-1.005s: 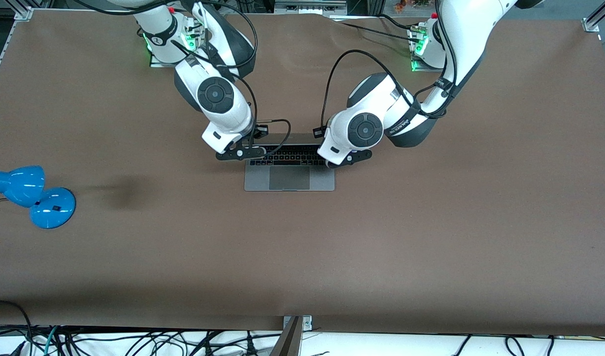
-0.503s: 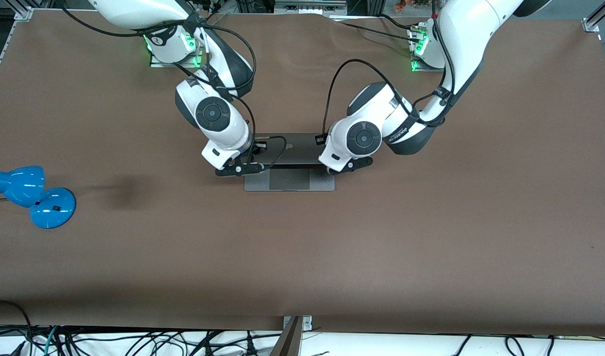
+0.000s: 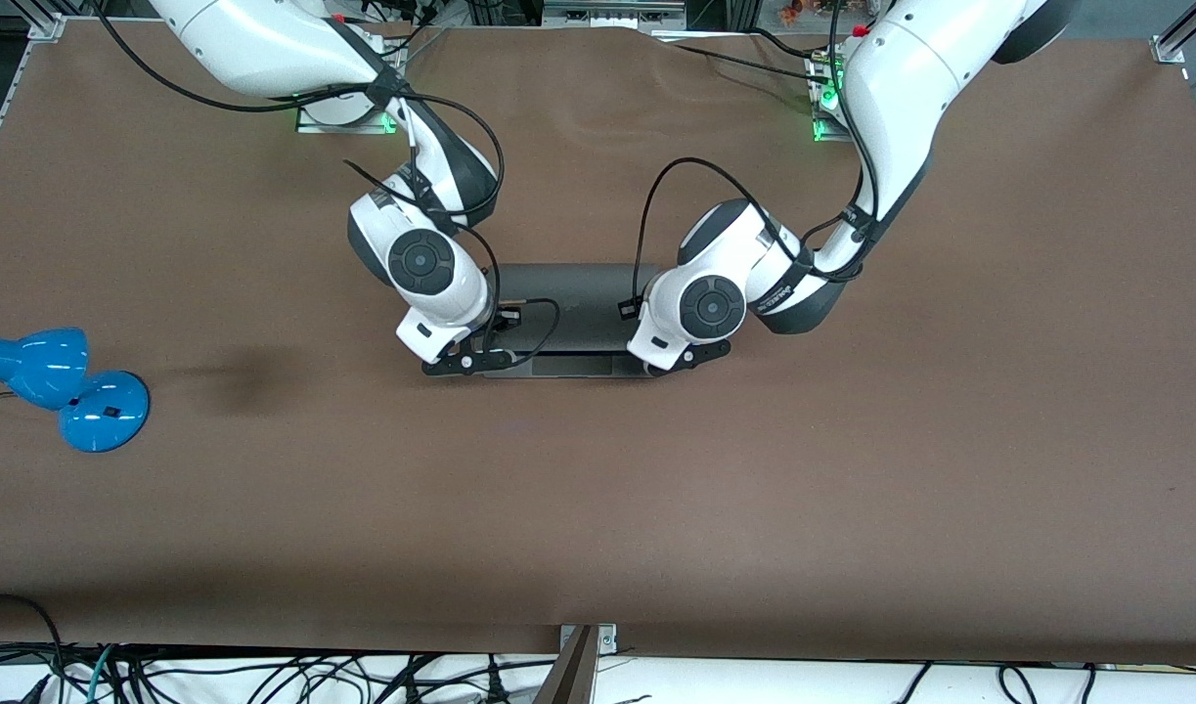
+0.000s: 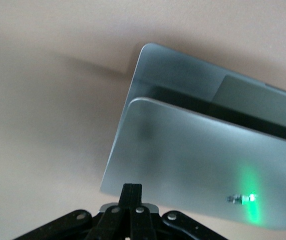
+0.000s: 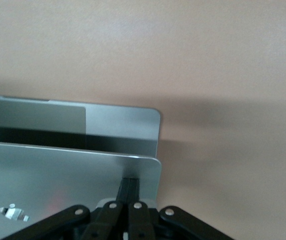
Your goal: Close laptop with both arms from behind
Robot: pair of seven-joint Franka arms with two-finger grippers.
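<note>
Since a second ago both arms have pressed the laptop (image 3: 568, 293) lid down, hiding the keyboard; only a narrow gap remains. It lies mid-tabletop (image 3: 852, 469). Left hand (image 3: 684, 360) and right hand (image 3: 458, 364), both clenched, rest on the lid's corners. Blue desk lamp (image 3: 55, 383) stands toward the right arm's end.

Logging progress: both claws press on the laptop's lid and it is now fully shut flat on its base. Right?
Not quite. Both the left claw and the right claw press on the lid of the laptop, but it is not fully shut: both wrist views show a dark gap between the lid and the base, with the trackpad still visible.
</note>
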